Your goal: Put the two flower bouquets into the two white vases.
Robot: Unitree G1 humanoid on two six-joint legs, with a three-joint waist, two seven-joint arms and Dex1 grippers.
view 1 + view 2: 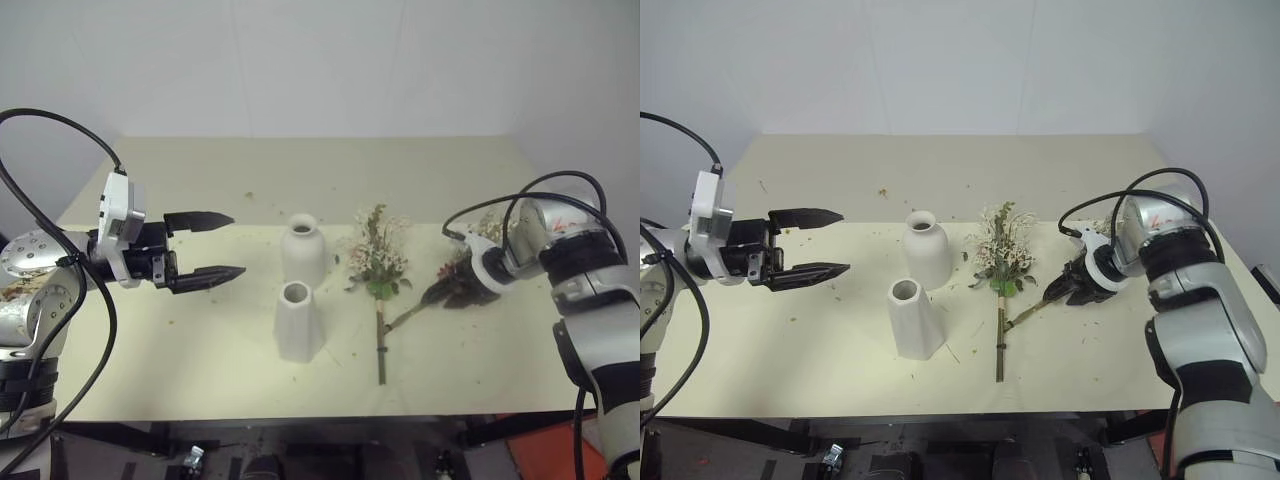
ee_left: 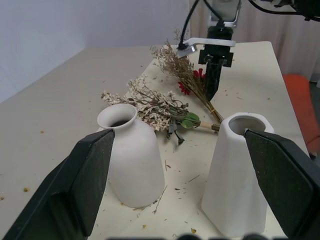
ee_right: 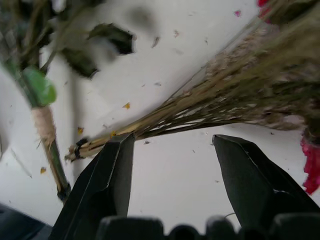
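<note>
Tan sprig bouquet (image 3: 210, 107) beneath open right end effector (image 3: 172, 165).

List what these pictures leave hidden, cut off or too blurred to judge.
- Dry-sprig bouquet: in the head views the right gripper covers part of it.
- Cream-white bouquet: blurred and cut off by the right wrist view's edge.
- Bottle vase and cone vase: their insides are dark, contents unreadable.
- Cone vase side: partly hidden behind one of the left gripper's fingers in the left wrist view.

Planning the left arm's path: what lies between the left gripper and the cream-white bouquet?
In the left eye view, both white vases: bottle-shaped vase and cone-like vase stand between the left gripper and the cream-white bouquet.
</note>
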